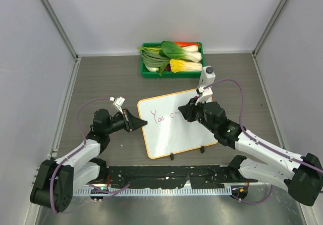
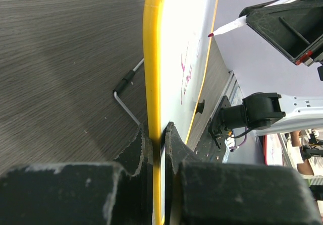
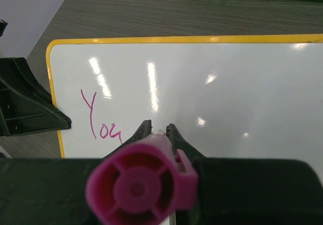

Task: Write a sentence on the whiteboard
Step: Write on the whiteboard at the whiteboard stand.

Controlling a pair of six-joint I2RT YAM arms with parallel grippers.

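Note:
The whiteboard (image 1: 176, 139) stands tilted mid-table, white with an orange-yellow rim. My left gripper (image 1: 143, 122) is shut on its left edge; the left wrist view shows the rim (image 2: 154, 73) pinched between the jaws of that gripper (image 2: 159, 134). My right gripper (image 1: 189, 111) is shut on a pink marker (image 3: 136, 187) over the board's upper middle. The marker's tip (image 2: 222, 31) is at the board surface. The sentence (image 1: 162, 117) reads "You" plus the start of another letter in pink; "You" (image 3: 101, 119) shows left of the right gripper (image 3: 159, 129).
A green tray (image 1: 171, 73) of vegetables stands at the back, just beyond the board. A bent metal leg of the board's stand shows behind the board. Two small black clips (image 1: 171, 157) sit at the board's near edge. Grey walls close in both sides.

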